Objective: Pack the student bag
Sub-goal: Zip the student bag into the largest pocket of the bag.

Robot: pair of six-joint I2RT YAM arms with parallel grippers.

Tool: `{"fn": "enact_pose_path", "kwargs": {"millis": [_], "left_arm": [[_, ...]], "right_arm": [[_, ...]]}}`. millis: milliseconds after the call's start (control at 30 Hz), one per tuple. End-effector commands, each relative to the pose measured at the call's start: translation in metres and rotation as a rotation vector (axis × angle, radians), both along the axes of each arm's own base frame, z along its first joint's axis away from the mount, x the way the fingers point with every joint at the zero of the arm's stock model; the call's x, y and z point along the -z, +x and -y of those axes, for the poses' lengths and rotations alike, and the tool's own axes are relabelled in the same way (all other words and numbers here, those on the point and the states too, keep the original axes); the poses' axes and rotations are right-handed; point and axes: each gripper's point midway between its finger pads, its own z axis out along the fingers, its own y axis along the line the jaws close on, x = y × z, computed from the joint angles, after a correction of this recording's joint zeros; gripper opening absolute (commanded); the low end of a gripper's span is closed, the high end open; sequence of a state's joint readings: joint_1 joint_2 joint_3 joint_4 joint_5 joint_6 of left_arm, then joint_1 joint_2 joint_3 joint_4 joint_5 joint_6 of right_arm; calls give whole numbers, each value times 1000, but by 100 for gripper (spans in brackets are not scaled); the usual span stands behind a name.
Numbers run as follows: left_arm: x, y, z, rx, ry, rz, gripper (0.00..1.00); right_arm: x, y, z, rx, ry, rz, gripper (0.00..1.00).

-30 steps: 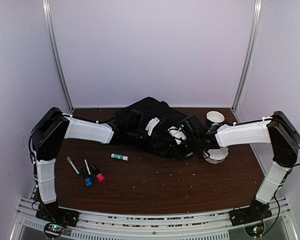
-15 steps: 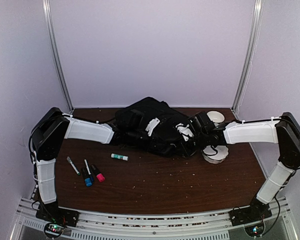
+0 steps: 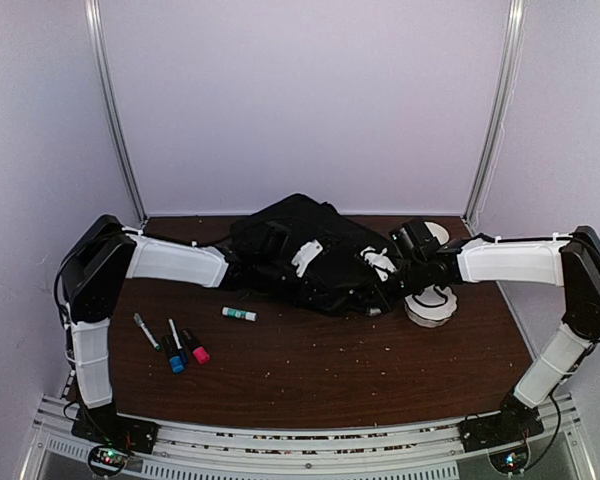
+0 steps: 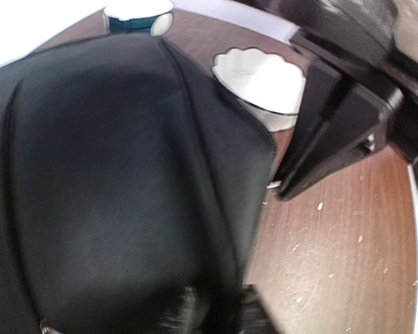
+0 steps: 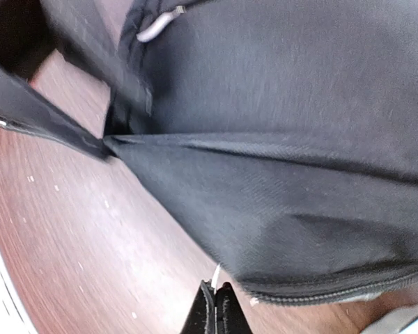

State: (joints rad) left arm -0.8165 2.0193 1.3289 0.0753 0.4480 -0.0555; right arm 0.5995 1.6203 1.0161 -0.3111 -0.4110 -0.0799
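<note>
The left gripper (image 3: 230, 268) is pressed up beside the student bag (image 3: 300, 252), maybe to steady it, though I cannot tell its grip, while the right gripper (image 5: 216, 307) is squeezed shut at the bag's zipper (image 5: 313, 298), likely to pull it open.

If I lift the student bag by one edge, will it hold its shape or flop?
Likely floppy: the student bag lies slumped and creased, so it should sag from one grip point. Pushed, its soft fabric would probably bunch up rather than slide whole across the table.
</note>
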Motion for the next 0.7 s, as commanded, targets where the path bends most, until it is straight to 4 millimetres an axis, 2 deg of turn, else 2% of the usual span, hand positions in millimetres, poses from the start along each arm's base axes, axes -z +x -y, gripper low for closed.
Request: {"fn": "enact_pose_path", "kwargs": {"millis": [0,33,67,100,167,367,667], "left_arm": [[-19,10,-19,-49,6,91,42],[-25,5,-19,-30,-15,128,50],[-22,-5,-23,-12,-18,173,66],[-26,-12,-24,4,-24,253,72],[-32,-21,-23,20,1,402,77],[-19,-18,-16,51,137,567,77],[-33,-22,22,102,111,632,70]], "right_arm": [[7,-12,29,4,-72,-29,0],[7,-14,28,-4,-64,-33,0],[7,-15,26,-7,-52,-41,0],[7,-16,24,-12,-43,-47,0],[8,-17,22,-15,-30,-60,0],[6,-15,19,-12,-14,-54,0],[11,-14,21,-5,-25,-59,0]]}}
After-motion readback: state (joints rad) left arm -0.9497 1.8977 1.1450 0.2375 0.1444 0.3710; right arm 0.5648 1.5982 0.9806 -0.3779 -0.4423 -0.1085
